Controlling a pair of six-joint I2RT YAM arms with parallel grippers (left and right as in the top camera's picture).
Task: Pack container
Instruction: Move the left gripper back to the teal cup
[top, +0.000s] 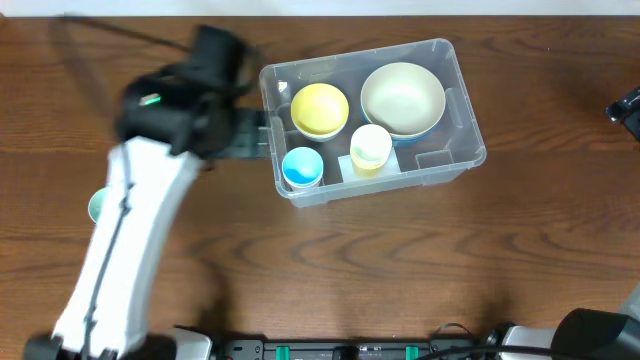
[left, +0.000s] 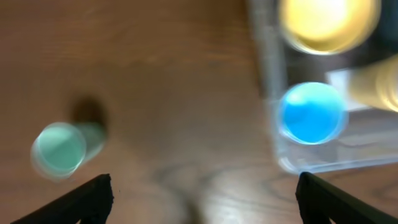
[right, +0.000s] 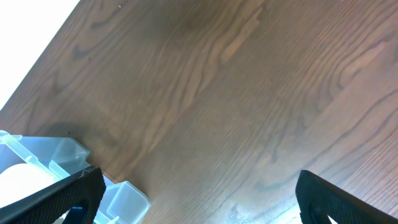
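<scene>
Clear rectangular plastic container (top: 465, 110) part-packed; mint-green plastic cup (left: 59, 149) seen outside, to be grasped next. Left gripper (left: 202, 202), right gripper (right: 196, 199): fingers spread wide, nothing held.

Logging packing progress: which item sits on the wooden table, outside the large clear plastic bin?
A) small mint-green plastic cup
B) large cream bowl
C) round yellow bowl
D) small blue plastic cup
A: the small mint-green plastic cup stands on the wooden table, apart from the large clear plastic bin, while the small blue plastic cup, round yellow bowl and large cream bowl sit inside it.
</scene>
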